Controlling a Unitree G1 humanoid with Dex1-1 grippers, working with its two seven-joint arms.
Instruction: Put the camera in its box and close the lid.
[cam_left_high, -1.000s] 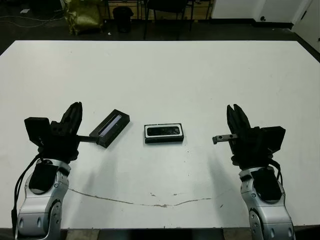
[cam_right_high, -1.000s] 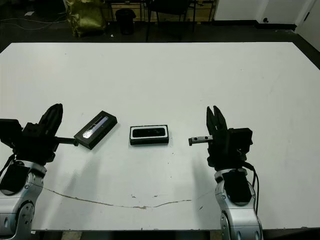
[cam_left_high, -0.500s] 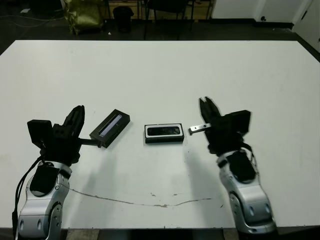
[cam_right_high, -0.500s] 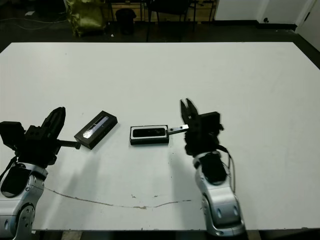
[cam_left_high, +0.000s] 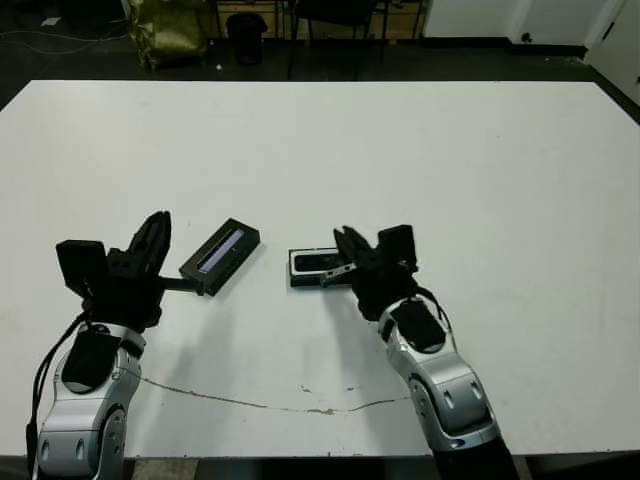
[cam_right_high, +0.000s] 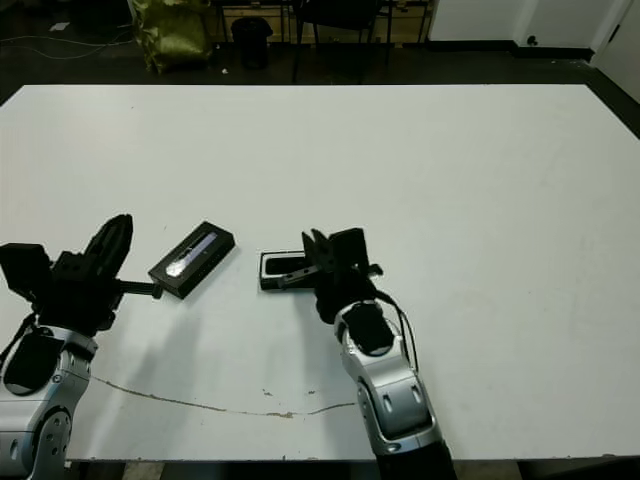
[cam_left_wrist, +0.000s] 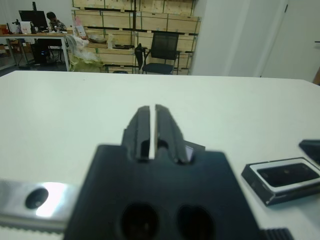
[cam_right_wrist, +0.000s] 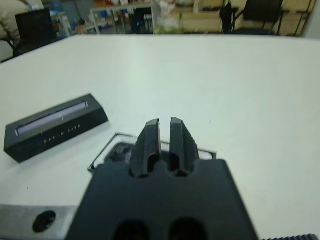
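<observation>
Camera (cam_left_wrist: 286, 173) already lies in the box (cam_left_high: 312, 264) beneath the narrow, empty right claw (cam_left_high: 345, 247); lid (cam_left_high: 220, 255), beside the narrow left claw (cam_left_high: 155, 232), remains off.

The white surface (cam_left_high: 400, 150) is looking smooth and matt; the lid (cam_left_high: 220, 256) is showing matt black, perhaps card, its stripe faintly glossy.

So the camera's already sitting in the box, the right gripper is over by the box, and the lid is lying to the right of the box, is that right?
Not quite: the lid lies to the left of the box, towards the left gripper, as the left eye view shows. The rest holds: the camera sits in the box and the right gripper is at the box.
</observation>
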